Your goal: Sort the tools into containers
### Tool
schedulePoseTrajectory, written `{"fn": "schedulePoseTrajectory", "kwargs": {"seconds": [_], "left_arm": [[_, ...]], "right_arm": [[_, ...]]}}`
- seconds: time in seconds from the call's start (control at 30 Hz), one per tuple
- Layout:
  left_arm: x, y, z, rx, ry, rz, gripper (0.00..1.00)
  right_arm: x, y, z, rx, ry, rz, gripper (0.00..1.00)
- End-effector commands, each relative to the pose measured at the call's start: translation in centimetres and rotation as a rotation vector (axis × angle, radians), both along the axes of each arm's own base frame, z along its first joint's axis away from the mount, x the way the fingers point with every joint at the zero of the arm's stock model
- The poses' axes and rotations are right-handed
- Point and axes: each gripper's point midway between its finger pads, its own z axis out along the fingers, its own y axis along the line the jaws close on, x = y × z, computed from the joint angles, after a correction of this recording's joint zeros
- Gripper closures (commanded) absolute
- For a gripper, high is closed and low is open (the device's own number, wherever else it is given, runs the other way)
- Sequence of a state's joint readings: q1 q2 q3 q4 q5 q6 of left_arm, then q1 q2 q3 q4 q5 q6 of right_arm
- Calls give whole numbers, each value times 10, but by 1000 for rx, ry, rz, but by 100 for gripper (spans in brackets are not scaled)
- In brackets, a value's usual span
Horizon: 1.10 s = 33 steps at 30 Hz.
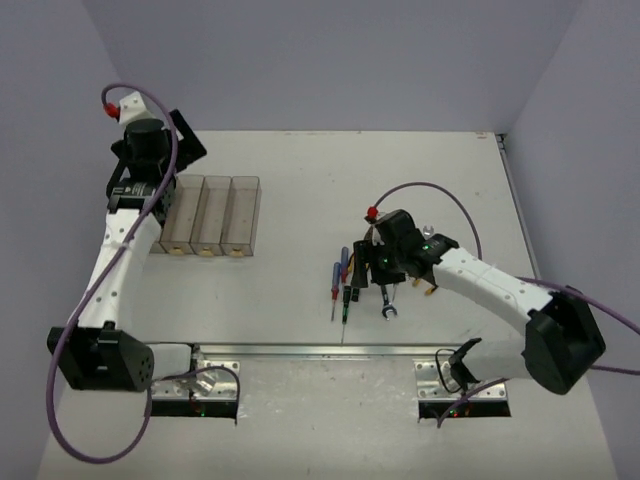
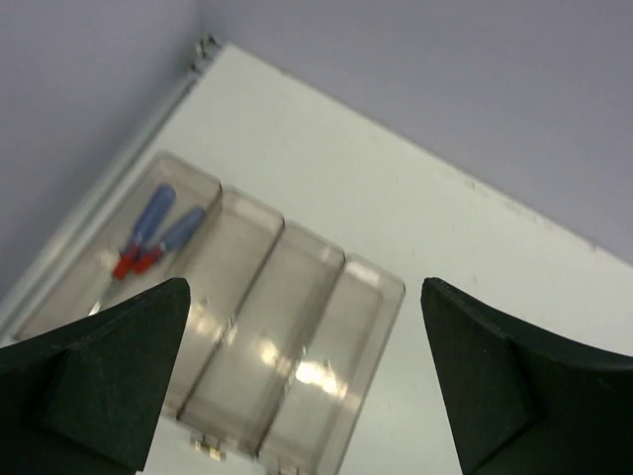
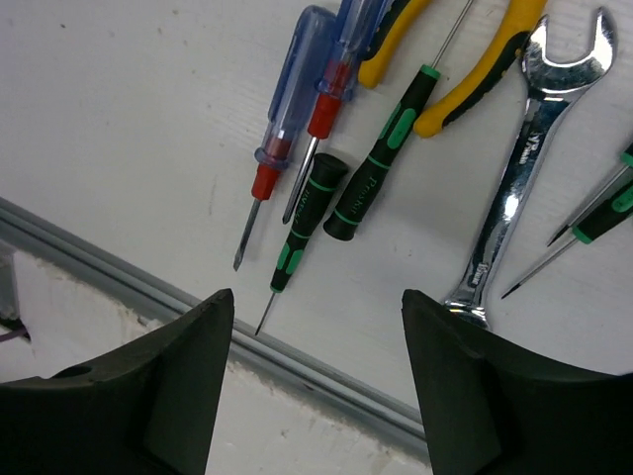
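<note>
Far left of the top view: the left arm stretches up the frame, and the left claw (image 2: 304, 297) hangs over the bins (image 1: 212, 215). From above only three compartments show; the arm covers what lies left of them. The left wrist view shows four, joined side by side. Claw fingers (image 2: 99, 386) stand wide apart with nothing between them. The leftmost compartment in that frame holds two blue drivers (image 2: 158, 230) with red collars, lying side by side.

Right of centre: the tool cluster (image 1: 345, 280) lies on the table (image 1: 300, 170), well apart from the bins and near the rail (image 1: 330, 350).

Right wrist view, left to right:
- Two loose blue drivers (image 3: 287, 119), blades pointing lower left.
- Two green drivers (image 3: 307, 213), black with green bands, handle ends touching.
- Pliers (image 3: 482, 74), yellow handles only; the heads are cut off at the top of the frame.
- Wrench (image 3: 519, 168), silver, open end at the top of the frame, lying flat.
- Thin drivers (image 3: 598, 213) at the right edge, partly out of frame.

The right claw (image 3: 316, 307) hovers over the middle of the cluster, back from the driver tips and the rail. Its fingers (image 3: 495, 396) are spread and hold nothing.
</note>
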State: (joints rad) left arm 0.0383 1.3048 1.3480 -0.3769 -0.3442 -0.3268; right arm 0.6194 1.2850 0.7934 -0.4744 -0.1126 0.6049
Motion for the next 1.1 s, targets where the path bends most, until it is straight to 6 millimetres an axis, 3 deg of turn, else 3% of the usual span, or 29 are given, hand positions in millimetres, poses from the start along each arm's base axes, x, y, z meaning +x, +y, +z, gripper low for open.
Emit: {"fn": "schedulePoseTrajectory", "kwargs": {"seconds": [0.0, 0.07, 0.2, 0.37, 0.5, 0.73, 0.93, 1.07], "left_arm": [[-48, -60, -41, -152, 49, -169, 0], [-71, -72, -64, -156, 88, -237, 0], [-106, -78, -69, -148, 60, -298, 0], [-127, -80, -88, -114, 74, -346, 0], [-135, -76, -107, -101, 105, -331, 0], [-140, -82, -99, -105, 51, -363, 0], [-141, -88, -99, -107, 48, -390, 0], [-141, -89, -100, -105, 49, -397, 0]], "right_arm": [[25, 43, 14, -26, -95, -26, 32], [27, 58, 6, -70, -88, -18, 32], [37, 71, -20, -161, -55, -52, 33], [40, 88, -37, -222, -54, -80, 38], [39, 97, -48, -262, -49, -106, 46], [32, 99, -67, -276, -31, -162, 52], [31, 96, -63, -296, -45, -178, 52], [32, 95, -50, -289, -73, -179, 52]]}}
